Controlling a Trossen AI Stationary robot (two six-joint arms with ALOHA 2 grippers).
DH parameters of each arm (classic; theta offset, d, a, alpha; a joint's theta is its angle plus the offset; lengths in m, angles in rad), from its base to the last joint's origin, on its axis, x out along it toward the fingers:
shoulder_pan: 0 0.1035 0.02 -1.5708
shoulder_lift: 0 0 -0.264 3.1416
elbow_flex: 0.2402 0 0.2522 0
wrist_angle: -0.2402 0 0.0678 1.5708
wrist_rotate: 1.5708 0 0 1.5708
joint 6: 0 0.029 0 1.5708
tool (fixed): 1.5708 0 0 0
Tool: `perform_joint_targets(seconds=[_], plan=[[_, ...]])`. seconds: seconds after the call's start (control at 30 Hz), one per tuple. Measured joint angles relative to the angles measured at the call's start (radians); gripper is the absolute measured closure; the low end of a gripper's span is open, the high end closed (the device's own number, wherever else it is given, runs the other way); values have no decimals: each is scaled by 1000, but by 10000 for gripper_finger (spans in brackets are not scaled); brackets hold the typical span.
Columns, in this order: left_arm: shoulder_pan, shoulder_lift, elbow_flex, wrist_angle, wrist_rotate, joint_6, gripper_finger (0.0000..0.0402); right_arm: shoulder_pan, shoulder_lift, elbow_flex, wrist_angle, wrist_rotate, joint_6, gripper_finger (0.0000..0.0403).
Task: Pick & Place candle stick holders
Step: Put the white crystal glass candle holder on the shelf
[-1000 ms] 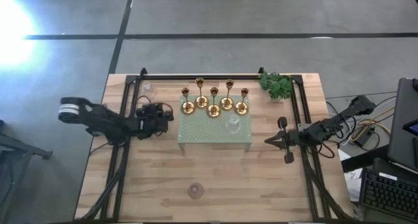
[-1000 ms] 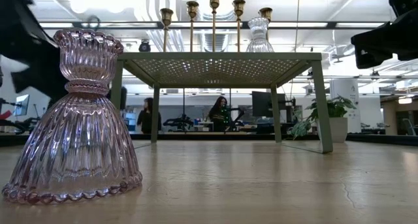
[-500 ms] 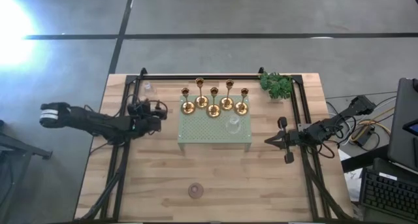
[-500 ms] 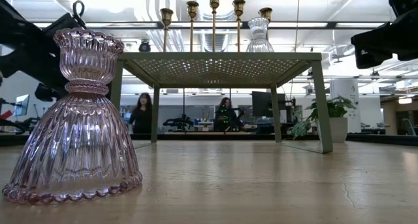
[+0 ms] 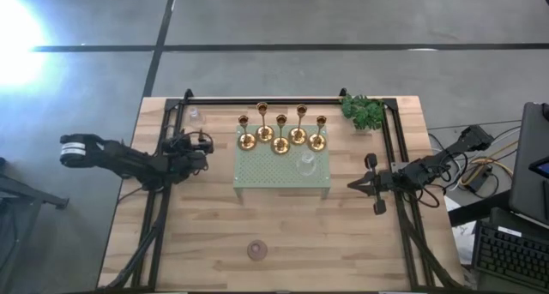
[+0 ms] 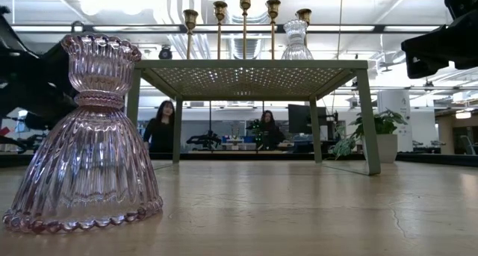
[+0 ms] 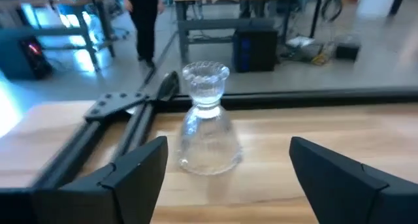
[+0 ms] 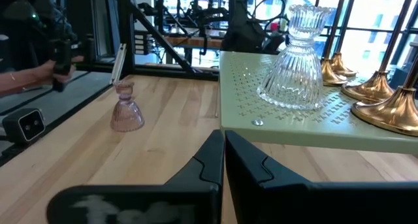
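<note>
Several gold-brass candle stick holders (image 5: 280, 133) stand in a row on the far part of the pale green tray (image 5: 283, 178). A clear glass one (image 5: 305, 164) stands on the tray in front of them. Another clear glass holder (image 7: 206, 129) stands upright on its base near the far left rail. My left gripper (image 7: 226, 160) is open and just short of it, touching nothing. A pinkish glass holder (image 5: 256, 249) stands near the table's front edge. My right gripper (image 5: 352, 184) waits shut off the tray's right near corner.
A green leafy plant stands in a pot at the far right corner. Black rails (image 5: 163, 200) run along the table's left, right and far sides. Bare wood lies between the tray and the front edge. People stand in the room beyond the table.
My left gripper has drawn back from the tray's left side toward the table's left edge. It now faces the clear glass holder near the far left rail. The holders and my right gripper have kept still.
</note>
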Motion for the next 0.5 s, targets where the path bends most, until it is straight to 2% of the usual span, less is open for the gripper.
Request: perform_joint_targets(seconds=[0.2,0.4,0.5], plan=[[68,118,12,260,52,265,76,0,0,0,0,0,0,394],[225,246,18,473,172,300,78,0,0,0,0,0,0,394],[267,307,41,507,182,309,76,0,0,0,0,0,0,394]])
